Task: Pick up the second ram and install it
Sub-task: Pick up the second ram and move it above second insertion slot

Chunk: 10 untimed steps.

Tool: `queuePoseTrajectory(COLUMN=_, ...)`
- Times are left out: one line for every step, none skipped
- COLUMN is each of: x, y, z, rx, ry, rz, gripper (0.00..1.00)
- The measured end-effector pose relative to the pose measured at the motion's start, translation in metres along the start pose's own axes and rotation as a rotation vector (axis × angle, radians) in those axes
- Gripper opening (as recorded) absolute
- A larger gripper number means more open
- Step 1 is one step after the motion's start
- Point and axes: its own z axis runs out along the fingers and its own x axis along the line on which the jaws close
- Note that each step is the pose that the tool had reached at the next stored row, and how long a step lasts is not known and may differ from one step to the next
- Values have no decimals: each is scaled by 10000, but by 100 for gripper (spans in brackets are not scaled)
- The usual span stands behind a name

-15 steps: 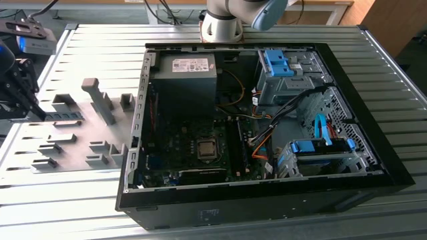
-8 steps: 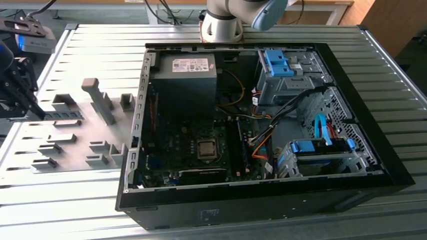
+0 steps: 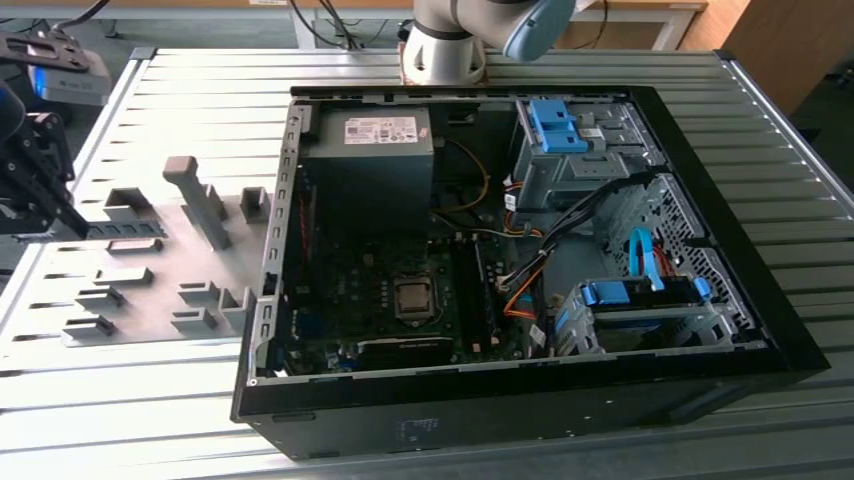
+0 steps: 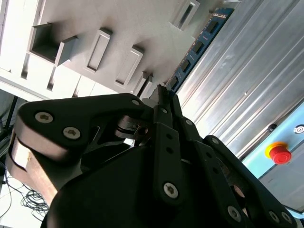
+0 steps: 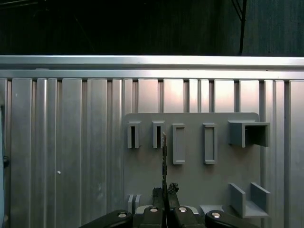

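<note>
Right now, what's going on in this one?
The arm's pincer is closed on the second ram, a thin blue-green stick, over the grey holder plate beside the open computer case. The stick is clear of the plate. It is not yet in the motherboard.

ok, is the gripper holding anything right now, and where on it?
Yes: the gripper is shut on the second ram, pinching its two flat faces near the middle; the stick juts out on both sides of it.
</note>
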Motion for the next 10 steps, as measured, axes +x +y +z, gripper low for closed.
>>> queuePoseTrajectory(x=0, y=0, z=-2, rx=-1, ry=1, rz=1, gripper=14)
queuePoseTrajectory(x=0, y=0, z=-5, rx=-1, ry=0, rz=0, gripper=14)
queuePoseTrajectory(x=0, y=0, z=-8, rx=-1, ry=1, rz=1, gripper=14)
queuePoseTrajectory(x=0, y=0, z=-11, rx=-2, ry=1, rz=1, gripper=14)
queuePoseTrajectory(x=0, y=0, z=-12, rx=0, ry=1, rz=0, gripper=14)
queuePoseTrajectory(x=0, y=0, z=-14, rx=0, ry=0, rz=0, gripper=14)
queuePoseTrajectory(x=0, y=0, z=-17, rx=-1, ry=1, rz=1, gripper=14)
queuePoseTrajectory(x=0, y=0, z=-21, rx=-2, ry=1, rz=0, gripper=14)
queuePoseTrajectory(x=0, y=0, z=-23, rx=0, ry=0, rz=1, gripper=14)
queuePoseTrajectory(x=0, y=0, z=-27, rx=-1, ry=1, rz=0, gripper=14)
